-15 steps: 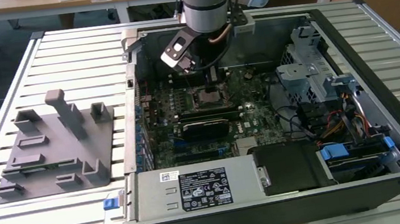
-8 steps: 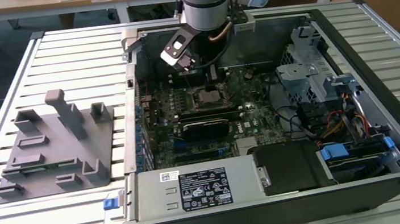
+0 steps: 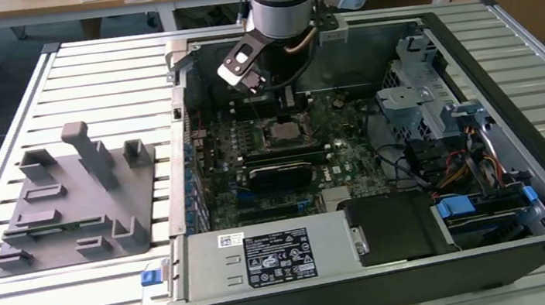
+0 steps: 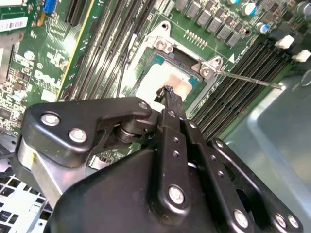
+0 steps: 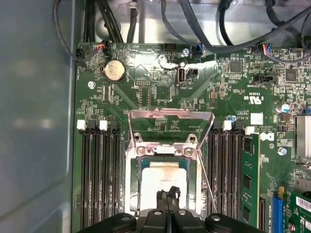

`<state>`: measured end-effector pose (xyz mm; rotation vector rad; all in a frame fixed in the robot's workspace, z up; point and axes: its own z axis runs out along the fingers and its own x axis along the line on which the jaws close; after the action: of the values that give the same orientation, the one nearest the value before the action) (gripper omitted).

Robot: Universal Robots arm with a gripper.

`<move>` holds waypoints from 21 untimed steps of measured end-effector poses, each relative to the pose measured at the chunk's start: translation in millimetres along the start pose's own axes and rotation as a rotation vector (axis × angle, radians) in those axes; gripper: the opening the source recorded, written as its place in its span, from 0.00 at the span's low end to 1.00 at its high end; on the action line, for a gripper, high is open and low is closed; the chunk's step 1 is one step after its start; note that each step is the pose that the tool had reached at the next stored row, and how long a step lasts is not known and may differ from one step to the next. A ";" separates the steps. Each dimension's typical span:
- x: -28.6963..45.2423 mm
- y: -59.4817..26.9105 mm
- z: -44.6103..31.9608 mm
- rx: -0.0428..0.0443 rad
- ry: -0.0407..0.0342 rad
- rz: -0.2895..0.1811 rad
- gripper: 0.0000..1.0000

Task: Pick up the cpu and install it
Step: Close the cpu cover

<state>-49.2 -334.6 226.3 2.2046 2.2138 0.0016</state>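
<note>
Tool point(image 5: 168, 194) closed, fingers together, tip low over the cpu point(image 5: 158, 174), which lies flat inside the socket point(image 5: 165, 150). Load plate point(image 5: 170, 115) raised; memory slots point(image 5: 99, 174) crowd 2 socket edges.

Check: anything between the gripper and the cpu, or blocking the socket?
Nothing visible. In the first wrist view the gripper hangs right above the cpu, which appears to lie in the socket. The metal hold-down frame is swung open, clear of it.
</note>
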 end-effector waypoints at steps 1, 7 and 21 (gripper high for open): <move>-0.1 0.0 -0.4 0.0004 -0.0004 0.000 0.11; -0.1 0.1 -5.3 0.0004 -0.0003 0.000 0.11; -3.4 0.4 -28.4 0.0004 -0.0001 0.000 0.11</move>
<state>-49.1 -337.7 254.7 2.2046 2.2141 0.0011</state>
